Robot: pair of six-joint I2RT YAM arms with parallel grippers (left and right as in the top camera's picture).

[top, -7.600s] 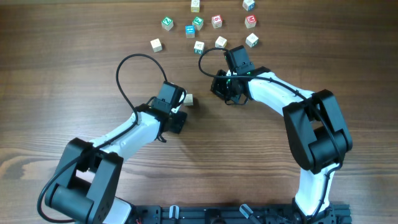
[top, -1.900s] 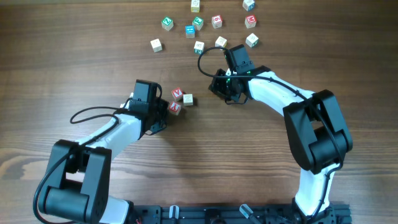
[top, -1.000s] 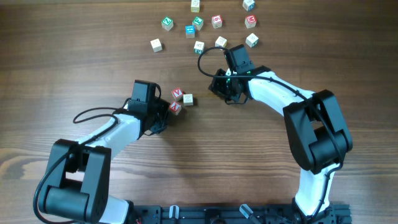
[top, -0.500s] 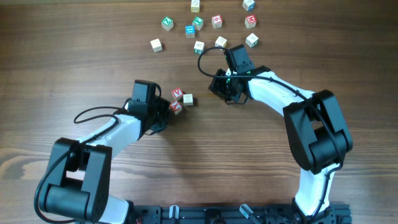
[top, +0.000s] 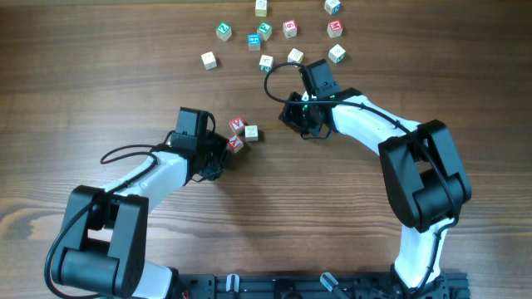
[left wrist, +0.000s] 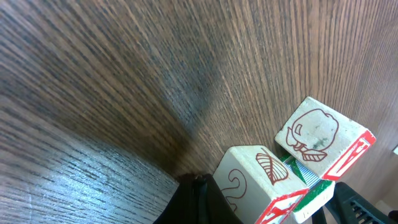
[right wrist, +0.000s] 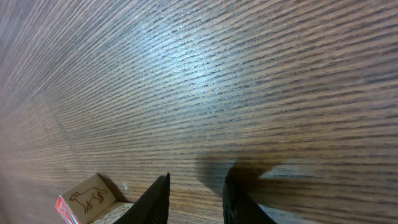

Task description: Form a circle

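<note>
Pointing right, the circle (top: 238,128), triangular cluster

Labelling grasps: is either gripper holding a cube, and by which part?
Nothing is held. The left gripper is shut, its tip beside a red-printed cube; the right gripper stands open and empty.

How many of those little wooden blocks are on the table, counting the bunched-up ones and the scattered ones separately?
Tight bunch of small wooden letter cubes: 3
Scattered small wooden letter cubes: 11
Total: 14
</note>
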